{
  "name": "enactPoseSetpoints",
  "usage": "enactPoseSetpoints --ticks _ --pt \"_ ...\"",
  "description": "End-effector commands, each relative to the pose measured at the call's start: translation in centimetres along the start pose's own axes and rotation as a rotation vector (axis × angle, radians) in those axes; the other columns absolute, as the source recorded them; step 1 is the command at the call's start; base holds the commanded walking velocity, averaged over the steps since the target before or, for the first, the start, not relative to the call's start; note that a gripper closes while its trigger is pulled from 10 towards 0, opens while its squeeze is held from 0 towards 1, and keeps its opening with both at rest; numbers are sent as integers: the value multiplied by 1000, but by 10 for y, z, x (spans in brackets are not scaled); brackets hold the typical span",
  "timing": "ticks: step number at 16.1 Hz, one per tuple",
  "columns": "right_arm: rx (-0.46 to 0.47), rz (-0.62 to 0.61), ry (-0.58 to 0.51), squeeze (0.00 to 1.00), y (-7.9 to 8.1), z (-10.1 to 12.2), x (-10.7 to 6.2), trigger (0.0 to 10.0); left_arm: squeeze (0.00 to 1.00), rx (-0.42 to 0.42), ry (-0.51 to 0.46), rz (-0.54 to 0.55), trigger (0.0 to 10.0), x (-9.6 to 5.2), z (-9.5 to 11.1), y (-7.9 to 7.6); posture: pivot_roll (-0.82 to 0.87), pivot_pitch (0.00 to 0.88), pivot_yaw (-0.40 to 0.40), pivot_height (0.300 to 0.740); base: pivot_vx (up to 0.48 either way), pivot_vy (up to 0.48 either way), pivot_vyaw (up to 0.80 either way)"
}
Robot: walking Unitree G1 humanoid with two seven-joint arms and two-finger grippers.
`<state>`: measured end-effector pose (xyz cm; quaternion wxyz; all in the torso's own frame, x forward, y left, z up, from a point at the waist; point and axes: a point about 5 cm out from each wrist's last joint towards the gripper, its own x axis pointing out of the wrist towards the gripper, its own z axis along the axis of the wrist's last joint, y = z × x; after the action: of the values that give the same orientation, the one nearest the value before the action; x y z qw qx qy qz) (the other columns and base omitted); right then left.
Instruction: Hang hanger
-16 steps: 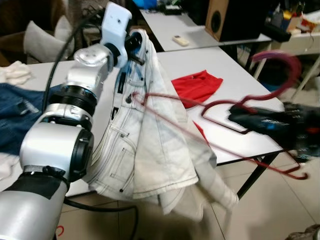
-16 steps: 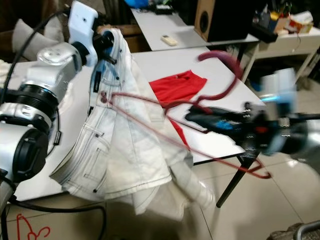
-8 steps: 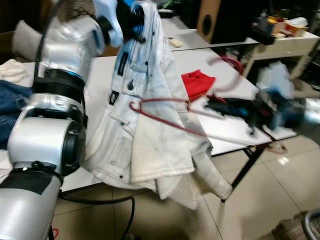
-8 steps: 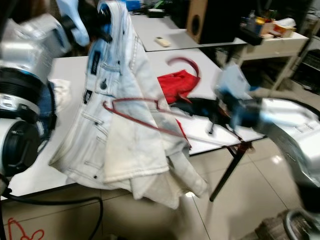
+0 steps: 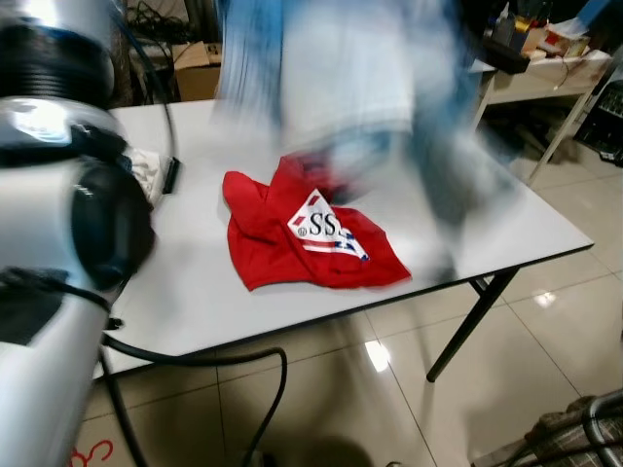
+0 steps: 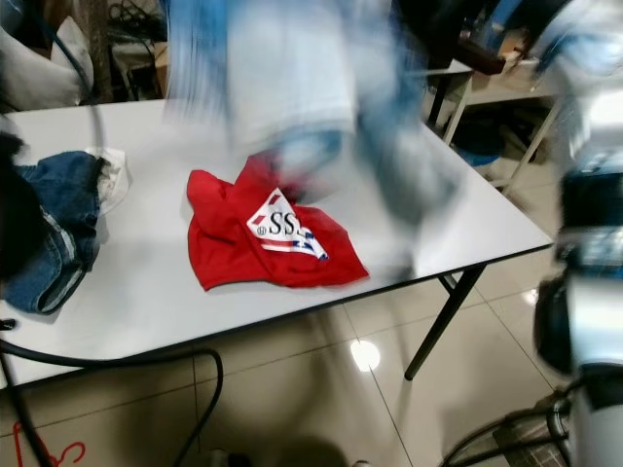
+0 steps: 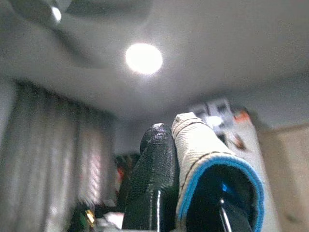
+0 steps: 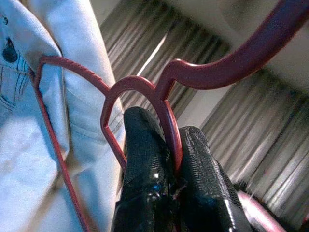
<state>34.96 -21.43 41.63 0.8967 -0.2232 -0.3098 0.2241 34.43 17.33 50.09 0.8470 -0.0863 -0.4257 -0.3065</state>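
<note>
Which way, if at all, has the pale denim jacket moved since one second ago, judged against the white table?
Yes. The jacket has been lifted: its hem hung below the white table edge earlier, and now it is a blur above the tabletop and red shirt.

1. I am seeing the pale denim garment (image 5: pixel 360 78) only as a motion-blurred smear running off the top edge of both eye views.
2. I am finding the red hanger (image 8: pixel 159 92) cut off by the right wrist view's edges; its hook end is passing out of frame.
3. I am losing the lower fingers of the right gripper (image 8: pixel 175 169) at the frame edge.
4. I am reading the left wrist view's background as blurred; the cabinet items are too small to identify.
</note>
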Motion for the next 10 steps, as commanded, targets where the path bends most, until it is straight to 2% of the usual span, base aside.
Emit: enactPoseSetpoints --ticks 1,3,4,5,7,8,10 --pt "27 17 35 0 1 -18 -6 10000 0 6 -13 0 10000 -1 -1 -2 -144 0 7 740 0 0 0" --pt "54 178 106 0 32 -50 -15 10000 0 -8 111 -31 10000 -6 -41 -14 -145 0 10 740 0 0 0" --pt "77 217 128 0 43 -60 -22 10000 0 -29 165 -48 10000 -10 -60 -22 -145 0 10 740 0 0 0" --pt "127 286 171 0 64 -76 -38 10000 0 -34 324 -76 10000 -23 -108 -40 -142 0 14 740 0 0 0" --pt "177 391 246 0 91 -89 -71 10000 0 35 613 -128 10000 -67 -187 -66 -150 0 29 740 0 0 0" --pt "188 430 280 0 100 -90 -86 10000 0 39 694 -138 10000 -87 -210 -73 -155 0 35 740 0 0 0" --pt "204 487 368 0 111 -91 -116 10000 0 62 835 -121 10000 -125 -242 -78 -164 0 42 740 0 0 0"
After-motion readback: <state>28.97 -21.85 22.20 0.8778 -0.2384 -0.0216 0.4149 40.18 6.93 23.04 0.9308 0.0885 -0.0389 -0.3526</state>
